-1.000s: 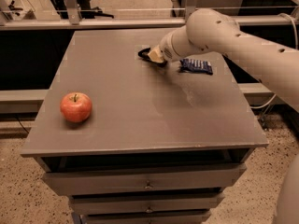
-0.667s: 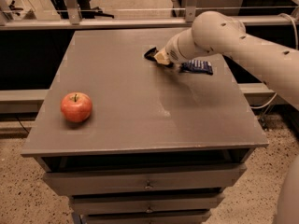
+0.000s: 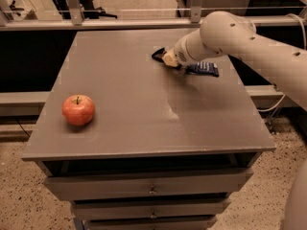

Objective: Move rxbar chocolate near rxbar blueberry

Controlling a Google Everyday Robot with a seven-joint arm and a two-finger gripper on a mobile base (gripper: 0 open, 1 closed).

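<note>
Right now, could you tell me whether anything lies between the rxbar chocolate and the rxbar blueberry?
Only the gripper itself: it sits at the rxbar chocolate, and the rxbar blueberry lies just beyond it on the table. The apple is far off, clear of that path.

Hand (image 3: 165,57) sits low over the far right part of the grey counter (image 3: 120,80). Counter top is flat and matte, with a pale sheen patch nearer the camera than the hand. Below the front edge, well under the hand, are stacked grey drawers (image 3: 152,188) with small central pulls. Behind the hand, a pale metal rail (image 3: 120,23) runs along the back edge, with upright posts (image 3: 74,4) rising from it. Dark gap left of the counter, grey ledge (image 3: 24,99) below it. Speckled beige floor (image 3: 19,190) at bottom left and right. Thin cable (image 3: 273,107) right of the hand.
</note>
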